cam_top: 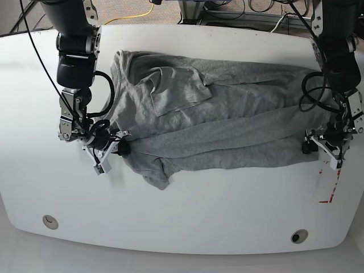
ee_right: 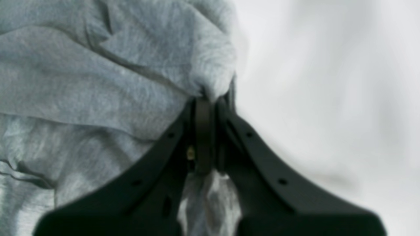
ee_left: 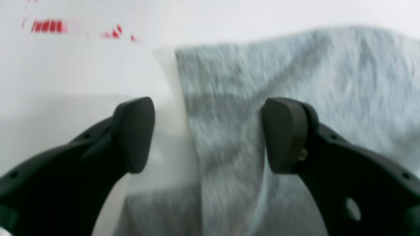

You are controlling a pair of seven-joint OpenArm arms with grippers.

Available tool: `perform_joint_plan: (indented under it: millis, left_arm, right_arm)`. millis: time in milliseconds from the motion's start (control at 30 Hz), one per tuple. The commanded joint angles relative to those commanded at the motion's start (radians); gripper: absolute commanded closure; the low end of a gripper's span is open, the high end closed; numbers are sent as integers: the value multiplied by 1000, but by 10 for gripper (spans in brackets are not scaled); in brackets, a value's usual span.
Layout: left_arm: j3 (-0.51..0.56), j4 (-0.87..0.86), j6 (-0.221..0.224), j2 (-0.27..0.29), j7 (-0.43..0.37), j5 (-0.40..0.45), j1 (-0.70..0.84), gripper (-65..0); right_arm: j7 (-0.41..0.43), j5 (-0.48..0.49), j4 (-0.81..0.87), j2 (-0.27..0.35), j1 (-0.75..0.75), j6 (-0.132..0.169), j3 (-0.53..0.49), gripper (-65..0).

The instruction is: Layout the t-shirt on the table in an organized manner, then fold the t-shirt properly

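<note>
My right gripper (ee_right: 205, 98) is pinched tight on a bunched fold of the heather-grey t-shirt (cam_top: 227, 128), with a tuft of cloth squeezed out behind the closed fingers in the right wrist view; I hold it there, I judge, so that end of the garment is anchored while the rest is drawn out. In the base view that grip sits at the shirt's edge below the neck opening, near the table's (cam_top: 187, 227) side. My left gripper (ee_left: 208, 134) stands with its fingers (ee_left: 134, 134) spread wide and nothing between them but air: one pad hangs over bare white tabletop, the other over grey cloth, so the shirt's straight edge runs right between them. That straddle looks like the set-up for closing on this far edge. The shirt itself lies stretched lengthwise across the middle of the table, between my two arms, but it is not flat: one sleeve (cam_top: 173, 91) is folded back onto the body, long creases run along it, and a corner (cam_top: 159, 179) droops toward the near side. A few strokes of red tape (ee_left: 49, 26) mark the table beyond my left fingers. Laying out seems unfinished; folding has not begun.
</note>
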Motion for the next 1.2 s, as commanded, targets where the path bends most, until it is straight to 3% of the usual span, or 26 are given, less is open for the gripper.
perform_joint_plan:
  millis: [100, 167, 300, 333, 500, 1200]
  left_arm:
    - [0, 3, -5, 20, 0, 0, -9, -474]
    - [0, 3, -5, 25, 0, 0, -11, -438]
    - [0, 21, -5, 29, 0, 0, -12, -261]
    - [2, 32, -5, 43, 0, 0, -12, -178]
    - [2, 46, -3, 52, 0, 2, -14, 0]
    - [-8, 252, -2, 28, -3, -2, -78, 0]
  right_arm:
    - [0, 0, 0, 0, 0, 0, 0, -2]
    - [0, 0, 0, 0, 0, 0, 0, -2]
    - [0, 0, 0, 0, -5, 0, 0, -2]
    - [0, 0, 2, 0, -9, 0, 0, -2]
    - [0, 0, 2, 0, -11, 0, 2, -2]
    - [0, 0, 2, 3, -12, 0, 2, -2]
